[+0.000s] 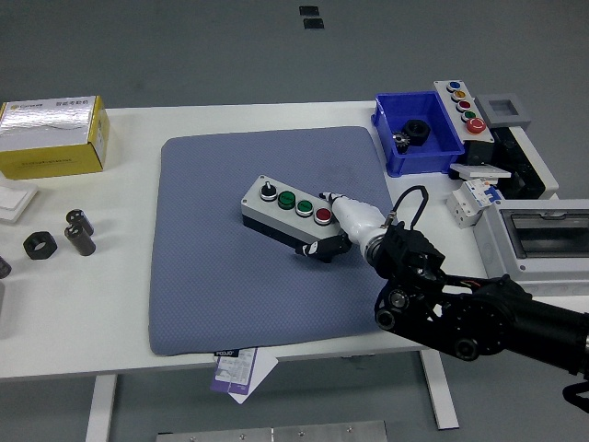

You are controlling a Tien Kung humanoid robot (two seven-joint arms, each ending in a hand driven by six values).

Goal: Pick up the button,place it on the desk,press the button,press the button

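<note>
Right hand [333,235] grips the push-button control box [285,211] by its near end, fingers [317,249] curled under the edge, on the blue mat [221,276]. With one-ended hold, the box might pivot or skid sideways.

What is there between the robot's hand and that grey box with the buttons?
Nothing visible. The right hand already sits against the near right end of the button box, which lies on the blue mat.

No legible text on anything.
</note>
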